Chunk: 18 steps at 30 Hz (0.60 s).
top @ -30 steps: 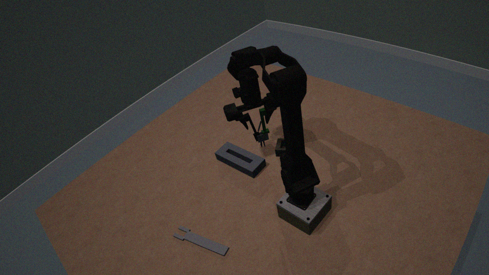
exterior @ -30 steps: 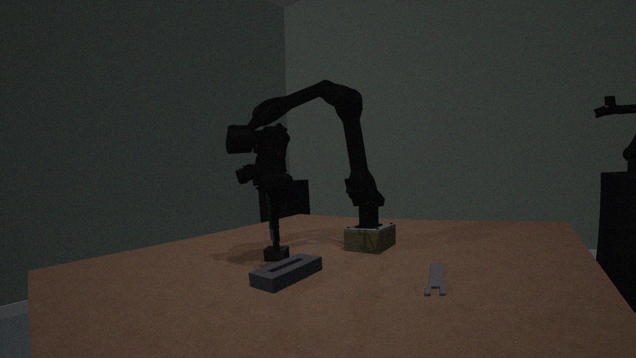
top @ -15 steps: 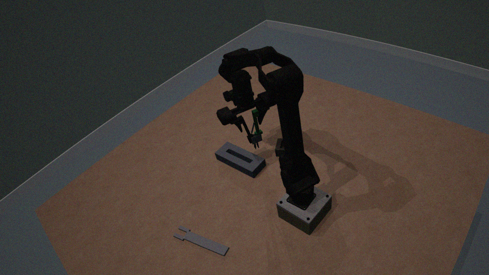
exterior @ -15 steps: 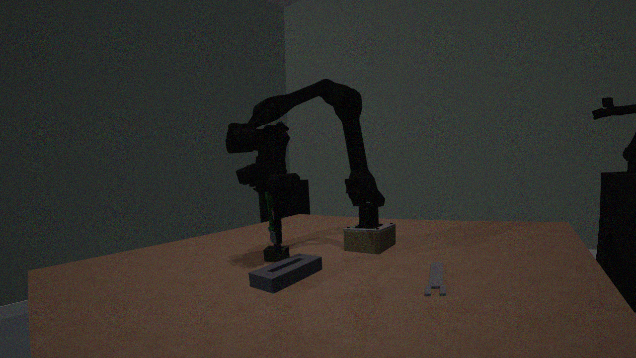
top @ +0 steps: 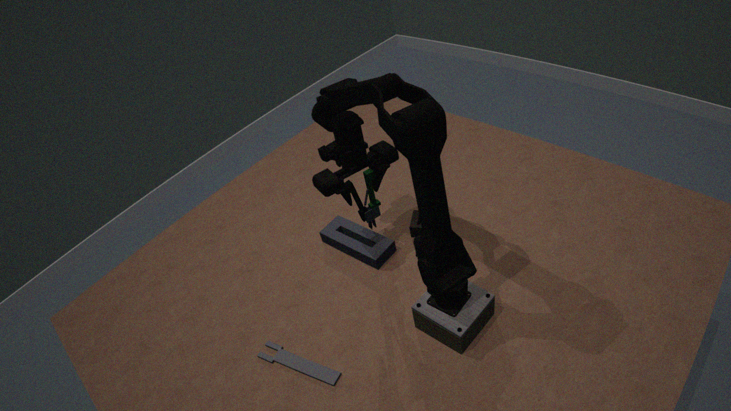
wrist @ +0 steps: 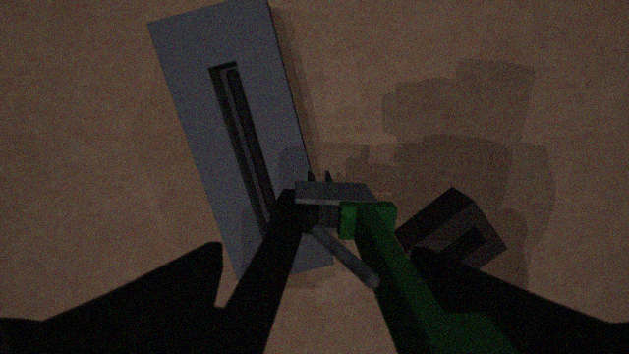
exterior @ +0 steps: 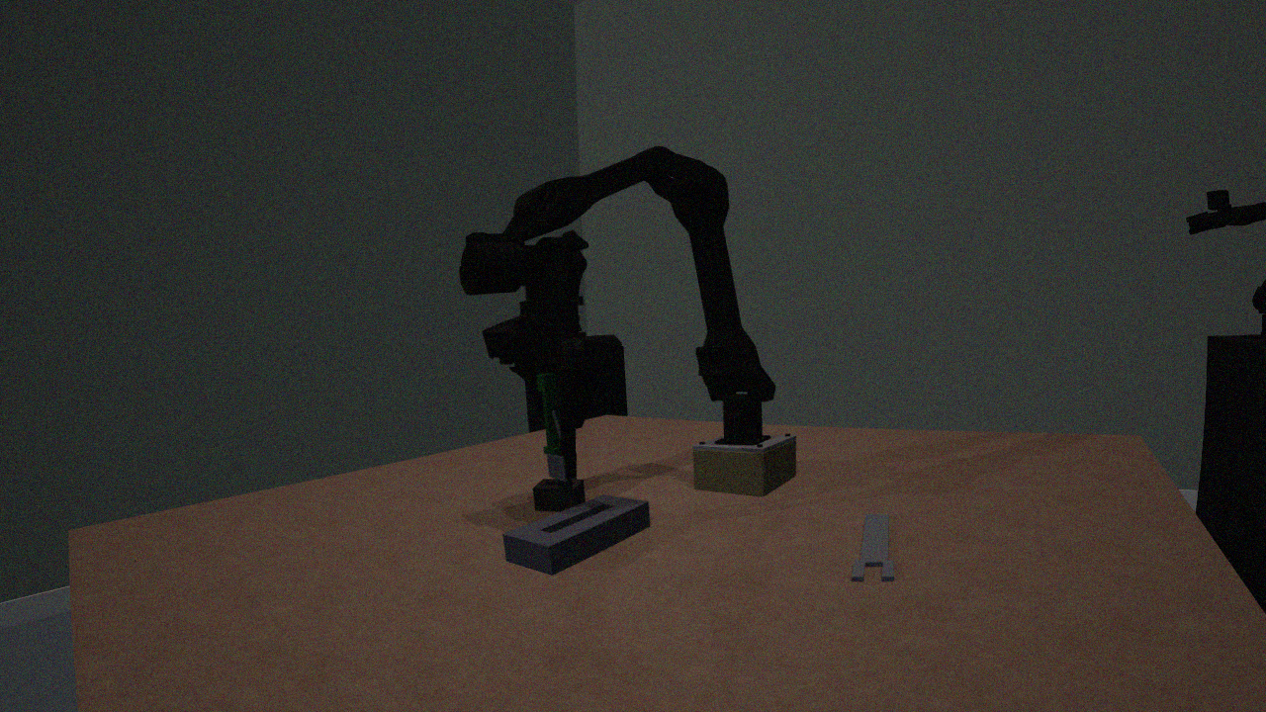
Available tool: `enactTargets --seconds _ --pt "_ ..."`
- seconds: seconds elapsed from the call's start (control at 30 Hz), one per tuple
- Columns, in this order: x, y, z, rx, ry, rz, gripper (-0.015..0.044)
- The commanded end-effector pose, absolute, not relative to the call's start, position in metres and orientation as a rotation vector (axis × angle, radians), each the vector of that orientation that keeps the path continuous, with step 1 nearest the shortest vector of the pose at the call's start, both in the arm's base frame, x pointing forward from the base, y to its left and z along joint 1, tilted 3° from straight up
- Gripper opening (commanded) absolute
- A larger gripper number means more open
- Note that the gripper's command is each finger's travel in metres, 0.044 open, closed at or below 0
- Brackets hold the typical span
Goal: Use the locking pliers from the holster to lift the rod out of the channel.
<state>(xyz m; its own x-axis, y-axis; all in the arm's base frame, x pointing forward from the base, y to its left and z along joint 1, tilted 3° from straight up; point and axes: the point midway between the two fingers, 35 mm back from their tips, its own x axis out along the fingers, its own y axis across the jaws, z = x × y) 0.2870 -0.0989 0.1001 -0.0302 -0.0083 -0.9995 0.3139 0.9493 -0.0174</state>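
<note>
My gripper (top: 364, 197) (wrist: 318, 257) is shut on the locking pliers (top: 371, 191) (exterior: 548, 406) (wrist: 393, 270), which have a green handle, a dark handle and a grey head. The pliers hang jaws down above the table, and their two thin jaw tips stand apart. In the wrist view the tips show by the right long edge of the blue-grey channel block (top: 329, 230) (exterior: 528, 551) (wrist: 182, 49). The rod (wrist: 249, 130) shows faintly as a dark bar inside the slot, and its near end is hidden. The small dark holster (top: 414, 227) (exterior: 557, 497) (wrist: 454, 221) stands empty beside the block.
A flat grey forked piece (top: 306, 365) (exterior: 874, 538) lies on the table, well away from the block. The arm's base block (top: 437, 327) (exterior: 730, 469) stands behind the holster. Another dark arm (exterior: 1243, 214) shows at the far right of the exterior view.
</note>
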Motion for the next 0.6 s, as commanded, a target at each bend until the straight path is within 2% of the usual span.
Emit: enactTargets --seconds 0.0,0.57 --pt "0.293 -0.095 0.103 0.212 1.577 -0.23 0.0318" --pt "0.306 -0.071 0.102 0.076 1.591 -0.088 0.0318"
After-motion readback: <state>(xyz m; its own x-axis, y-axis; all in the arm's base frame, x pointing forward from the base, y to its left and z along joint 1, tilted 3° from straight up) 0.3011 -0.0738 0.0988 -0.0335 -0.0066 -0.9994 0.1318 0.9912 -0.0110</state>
